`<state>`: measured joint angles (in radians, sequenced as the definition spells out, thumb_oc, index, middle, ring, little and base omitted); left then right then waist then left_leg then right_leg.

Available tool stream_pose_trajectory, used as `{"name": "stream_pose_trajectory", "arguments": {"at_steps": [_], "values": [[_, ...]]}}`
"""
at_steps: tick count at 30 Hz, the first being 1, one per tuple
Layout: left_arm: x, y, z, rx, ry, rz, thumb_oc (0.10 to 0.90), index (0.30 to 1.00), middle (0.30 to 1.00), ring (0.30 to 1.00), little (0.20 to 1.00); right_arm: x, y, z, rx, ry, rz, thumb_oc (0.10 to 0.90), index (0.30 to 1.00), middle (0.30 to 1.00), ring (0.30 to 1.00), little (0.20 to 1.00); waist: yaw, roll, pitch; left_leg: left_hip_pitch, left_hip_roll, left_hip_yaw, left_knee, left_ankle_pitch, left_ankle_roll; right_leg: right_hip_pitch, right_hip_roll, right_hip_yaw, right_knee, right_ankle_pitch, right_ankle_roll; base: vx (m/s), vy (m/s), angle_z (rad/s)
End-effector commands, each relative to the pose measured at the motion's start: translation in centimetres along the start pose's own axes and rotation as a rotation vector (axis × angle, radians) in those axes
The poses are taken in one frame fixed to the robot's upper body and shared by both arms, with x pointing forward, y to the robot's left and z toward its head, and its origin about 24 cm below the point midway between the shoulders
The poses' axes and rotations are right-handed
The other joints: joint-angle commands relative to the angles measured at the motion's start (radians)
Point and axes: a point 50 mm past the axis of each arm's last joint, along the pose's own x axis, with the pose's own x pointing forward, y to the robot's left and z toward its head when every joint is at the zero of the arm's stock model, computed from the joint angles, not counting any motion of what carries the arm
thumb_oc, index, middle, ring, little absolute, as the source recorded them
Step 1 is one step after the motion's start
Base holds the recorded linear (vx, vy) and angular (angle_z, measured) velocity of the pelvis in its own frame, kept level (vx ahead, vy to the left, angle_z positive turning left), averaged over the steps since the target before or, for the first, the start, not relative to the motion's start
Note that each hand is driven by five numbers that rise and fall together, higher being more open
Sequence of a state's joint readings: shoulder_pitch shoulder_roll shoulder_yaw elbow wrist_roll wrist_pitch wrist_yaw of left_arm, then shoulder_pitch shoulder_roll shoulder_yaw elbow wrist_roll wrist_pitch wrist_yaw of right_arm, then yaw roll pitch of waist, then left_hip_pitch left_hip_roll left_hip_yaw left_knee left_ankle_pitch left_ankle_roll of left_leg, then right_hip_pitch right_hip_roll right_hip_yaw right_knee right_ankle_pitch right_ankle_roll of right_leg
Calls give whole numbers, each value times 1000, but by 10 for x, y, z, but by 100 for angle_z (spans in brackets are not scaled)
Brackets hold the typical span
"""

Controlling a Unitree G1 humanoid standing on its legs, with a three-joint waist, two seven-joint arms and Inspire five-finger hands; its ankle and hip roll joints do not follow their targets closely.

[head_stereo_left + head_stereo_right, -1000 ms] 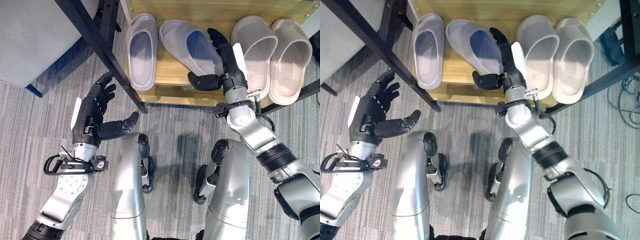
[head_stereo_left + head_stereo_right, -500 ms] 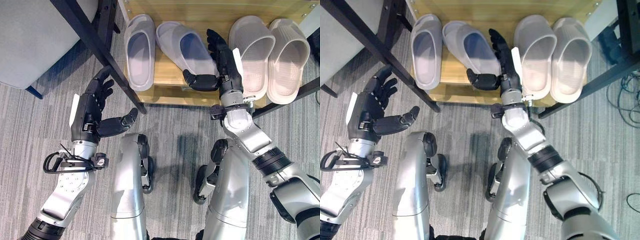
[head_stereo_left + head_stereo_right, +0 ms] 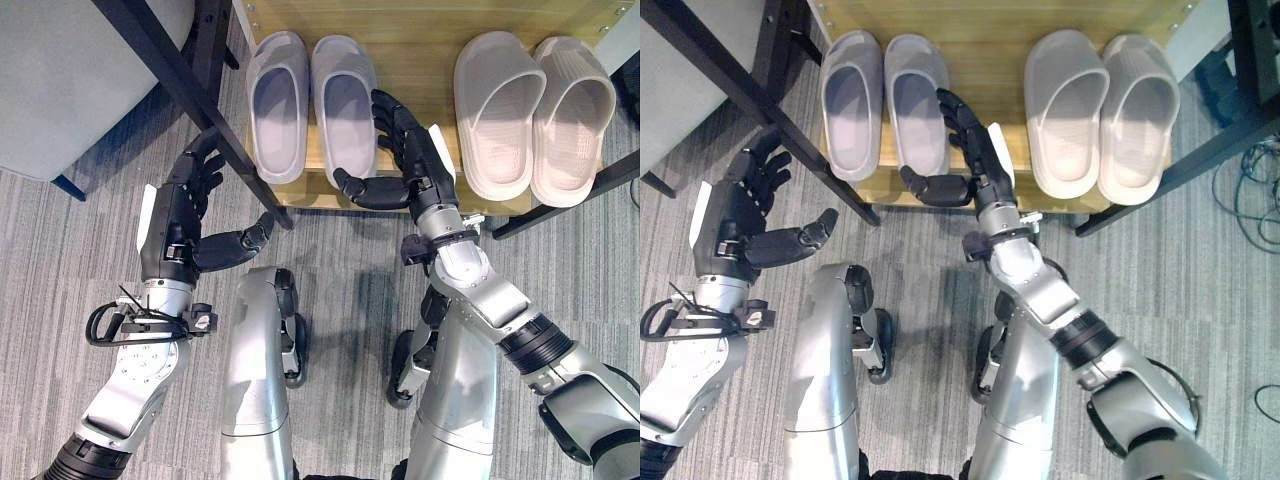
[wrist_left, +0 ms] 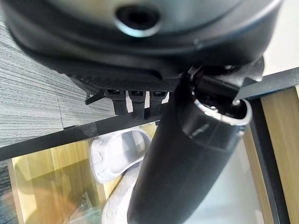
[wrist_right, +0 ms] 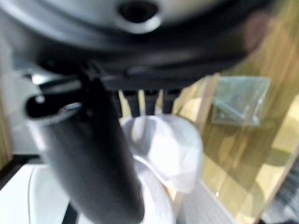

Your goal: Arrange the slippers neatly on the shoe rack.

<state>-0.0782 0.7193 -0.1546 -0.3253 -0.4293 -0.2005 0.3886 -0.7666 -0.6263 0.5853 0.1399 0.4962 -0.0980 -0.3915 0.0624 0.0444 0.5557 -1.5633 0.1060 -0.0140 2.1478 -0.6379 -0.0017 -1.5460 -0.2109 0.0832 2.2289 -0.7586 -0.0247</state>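
Two pale lilac slippers stand side by side on the wooden shoe rack: the left one and the right one. Two beige slippers stand together at the rack's right. My right hand is open, its straight fingers against the right side of the right lilac slipper and its thumb at that slipper's heel. In the right wrist view that slipper lies just past the fingers. My left hand hangs open over the carpet, left of the rack, holding nothing.
A black slanted frame bar crosses between my left hand and the rack. A grey panel lies at the upper left. Another black bar runs past the rack's right front corner. Grey striped carpet covers the floor in front.
My right hand has swept left along the rack, pushing the slanted lilac slipper straight, so it now stands parallel beside its mate. My left hand has barely moved.
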Motion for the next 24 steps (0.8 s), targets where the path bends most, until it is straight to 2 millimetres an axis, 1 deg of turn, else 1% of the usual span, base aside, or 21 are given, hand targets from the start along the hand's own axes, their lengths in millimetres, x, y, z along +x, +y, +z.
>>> {"name": "stream_pose_trajectory", "arguments": {"at_steps": [1, 11, 18, 21, 22, 24], "values": [[6, -10, 55, -98, -323, -11, 800, 900, 900, 900, 900, 7, 15, 55, 105, -247, 90, 800, 900, 900, 900, 900, 43, 14, -36, -7, -30, -23, -7, -64, -13, -24, -25, -28, -41, 109, -44, 0, 0, 0], [8, -12, 55, -118, -330, -7, 800, 900, 900, 900, 900, 12, 18, 51, 129, -224, 88, 800, 900, 900, 900, 900, 42, 21, -36, -7, -32, -17, -17, -54, -17, -24, -22, -22, -44, 113, -38, -4, 7, -2], [8, -10, 57, -121, -346, 1, 800, 900, 900, 900, 900, 15, 12, 59, 89, -264, 69, 800, 900, 900, 900, 900, 34, 10, -36, -7, -35, -9, -31, -45, -24, -24, -24, -12, -39, 113, -38, 0, 0, 0], [9, -10, 57, -104, -351, 4, 800, 900, 900, 900, 900, 14, 7, 70, 32, -321, 51, 800, 900, 900, 900, 900, 29, 5, -36, -7, -37, -11, -35, -42, -27, -24, -24, -12, -40, 115, -39, 0, 0, 0], [8, -8, 57, -97, -350, 11, 800, 900, 900, 900, 900, 12, -1, 82, -35, -389, 25, 800, 900, 900, 900, 900, 25, -2, -36, -7, -39, -12, -37, -40, -28, -24, -22, -9, -40, 118, -39, 0, 0, 0], [8, -7, 57, -97, -351, 17, 800, 900, 900, 900, 900, 10, -8, 90, -66, -435, -7, 800, 900, 900, 900, 900, 21, -9, -36, -7, -40, -12, -39, -38, -30, -24, -22, -7, -39, 122, -38, 0, 0, 0]]}}
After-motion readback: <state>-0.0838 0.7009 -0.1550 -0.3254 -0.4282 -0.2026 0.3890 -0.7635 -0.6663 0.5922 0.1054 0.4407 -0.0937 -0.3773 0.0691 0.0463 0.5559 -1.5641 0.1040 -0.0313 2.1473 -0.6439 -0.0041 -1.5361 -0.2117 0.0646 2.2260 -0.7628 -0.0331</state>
